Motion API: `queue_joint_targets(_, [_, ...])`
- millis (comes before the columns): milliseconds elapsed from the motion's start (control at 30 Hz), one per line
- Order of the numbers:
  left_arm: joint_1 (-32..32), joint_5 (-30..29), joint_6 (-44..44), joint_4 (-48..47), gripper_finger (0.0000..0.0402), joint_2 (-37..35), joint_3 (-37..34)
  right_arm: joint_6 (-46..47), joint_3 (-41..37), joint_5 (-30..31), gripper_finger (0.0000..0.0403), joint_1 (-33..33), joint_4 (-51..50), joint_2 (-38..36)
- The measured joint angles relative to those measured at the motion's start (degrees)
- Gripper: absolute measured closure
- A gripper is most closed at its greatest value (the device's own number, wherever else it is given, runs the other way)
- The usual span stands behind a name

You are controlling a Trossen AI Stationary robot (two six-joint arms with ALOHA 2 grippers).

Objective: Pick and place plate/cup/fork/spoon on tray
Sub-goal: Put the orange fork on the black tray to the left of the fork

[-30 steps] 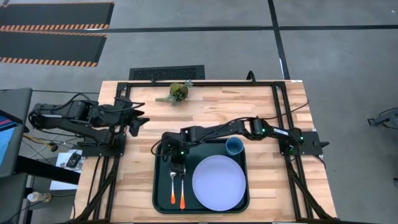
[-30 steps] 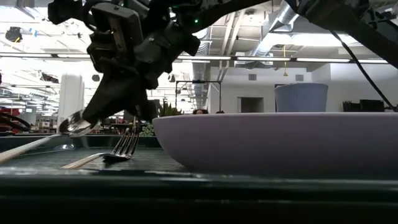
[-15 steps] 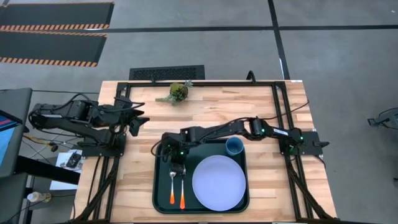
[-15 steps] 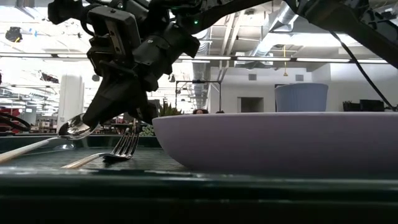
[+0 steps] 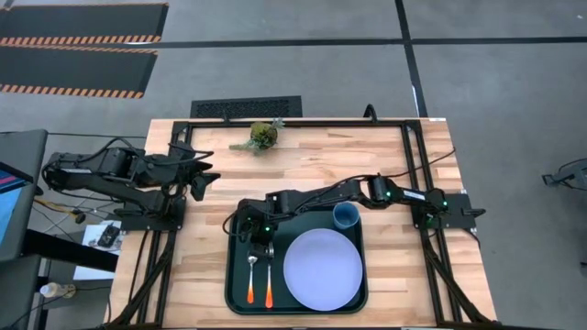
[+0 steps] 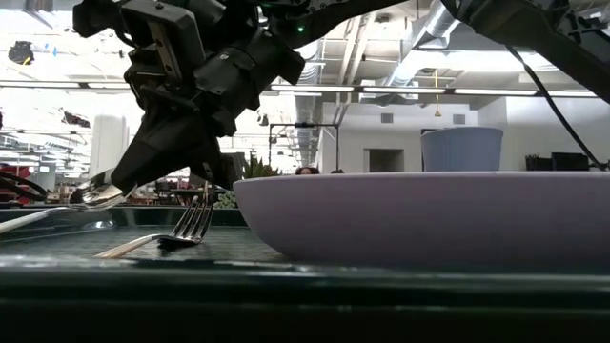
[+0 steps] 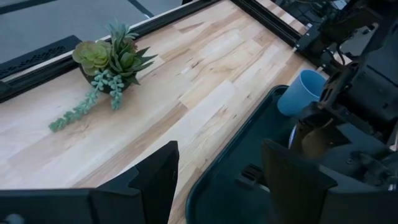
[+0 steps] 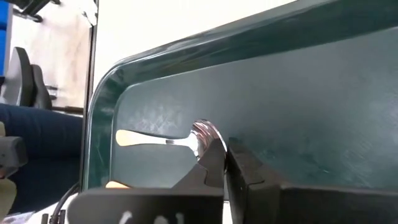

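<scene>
The dark tray [image 5: 233, 266] holds the lavender plate [image 5: 322, 269], the blue cup [image 5: 346, 216], the orange-handled spoon [image 5: 252, 275] and the orange-handled fork [image 5: 269, 280], the last two side by side at its left. My right gripper [image 5: 260, 244] is shut, low over the tray, with its fingertips at the spoon's bowl [image 8: 202, 132]. The low view shows the gripper [image 6: 129, 176] just above that bowl [image 6: 95, 197], and the fork [image 6: 186, 229] lying flat beside the plate [image 6: 419, 219]. My left gripper [image 5: 204, 180] waits open beyond the tray's far left corner. My right gripper's shut fingertips [image 8: 214, 155] slant down from the far right side and end right at the rim of the spoon's bowl [image 8: 200, 127]. I cannot tell whether they touch it. The spoon slants up off the tray floor, its handle [image 8: 146, 139] pointing away from the fingers.
A small succulent [image 5: 261, 136] lies on the wood near the table's far edge. Bare wood runs left and right of the tray. The tray's raised rim [image 6: 286, 276] stands at the near side. The cup [image 6: 461, 150] stands behind the plate.
My right gripper has drawn slightly toward the table's left. The spoon's bowl end, held up off the tray floor before, is still raised. The fork, plate and cup have kept still.
</scene>
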Motion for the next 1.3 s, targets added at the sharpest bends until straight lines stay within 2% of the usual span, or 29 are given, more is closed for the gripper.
queue_joint_targets(567, [0.0,-0.9,-0.1,0.0,0.0189,0.0,0.0,0.5,-0.1,-0.7,0.0382,1.0,0.7,1.0])
queue_joint_targets(1300, [0.0,-2.7,-0.1,-0.1,0.0189,0.0,0.0,-1.6,-0.1,-0.9,0.0315,0.6,0.3,0.9])
